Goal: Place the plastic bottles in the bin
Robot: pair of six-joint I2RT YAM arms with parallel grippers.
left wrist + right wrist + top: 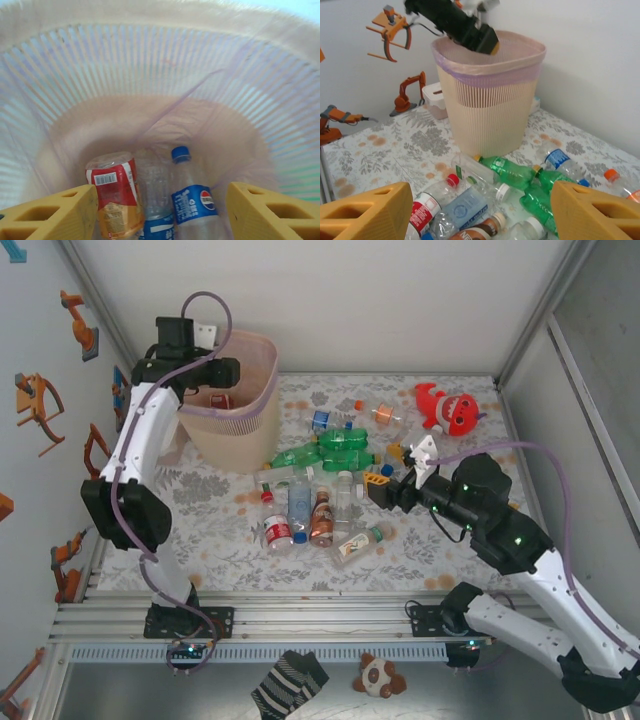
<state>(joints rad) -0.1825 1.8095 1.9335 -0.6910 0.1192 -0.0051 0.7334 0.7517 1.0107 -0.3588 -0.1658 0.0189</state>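
A tall, pale pink translucent plastic bin stands on the floral bench. The left tool hangs over its mouth, wide and empty. Small plastic bottles lie flat just right of the bin, and the right tool, also wide and empty, is the nearer, just beyond them. Close to it, a brown plastic bottle lies parallel to the bin's right wall, cap pointing far.

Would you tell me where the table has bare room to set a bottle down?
Bare cloth lies near left, between the bin, the left arm and the bottle pile, and along the near edge. The middle, out to the red toy, is crowded.
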